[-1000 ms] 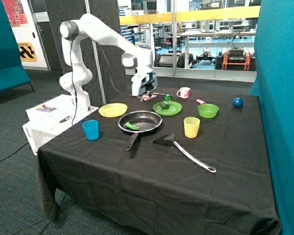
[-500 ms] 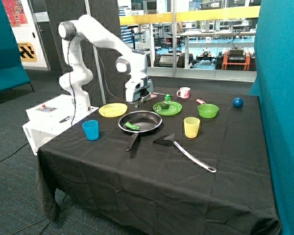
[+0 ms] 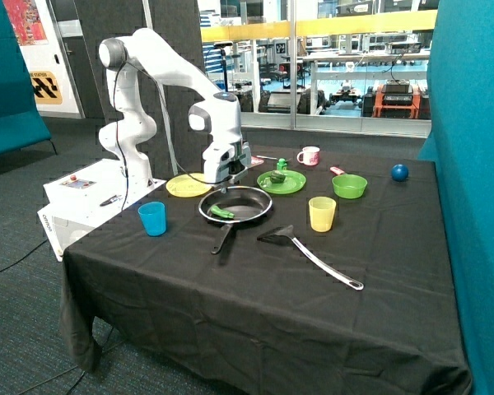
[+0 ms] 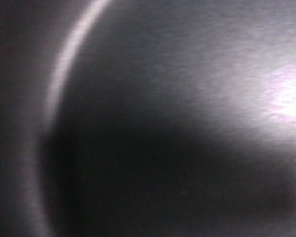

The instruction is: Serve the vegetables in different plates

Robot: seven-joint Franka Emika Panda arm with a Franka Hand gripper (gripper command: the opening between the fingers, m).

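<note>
The elongated bright green vegetable (image 3: 221,212) lies in the black frying pan (image 3: 245,216). The round dark green vegetable (image 3: 276,177) sits on the bright green plate (image 3: 292,184) behind the pan. The yellow plate (image 3: 184,186) lies beside the pan with nothing on it, and the arm hides its right edge. My gripper (image 3: 221,184) hangs low over the pan's back rim, just behind the elongated vegetable. The wrist view shows only the pan's dark inner surface and its curved rim (image 4: 64,54); no vegetable shows there.
A blue cup (image 3: 152,218) stands in front of the yellow plate. A yellow cup (image 3: 322,213) and a spatula (image 3: 313,255) lie beside the pan. A green bowl (image 3: 349,186), a pink mug (image 3: 309,155) and a blue ball (image 3: 399,172) stand at the back.
My gripper has moved from the left of the green plate toward the yellow plate's side and down to the pan's back rim. The vegetables and plates have not moved.
</note>
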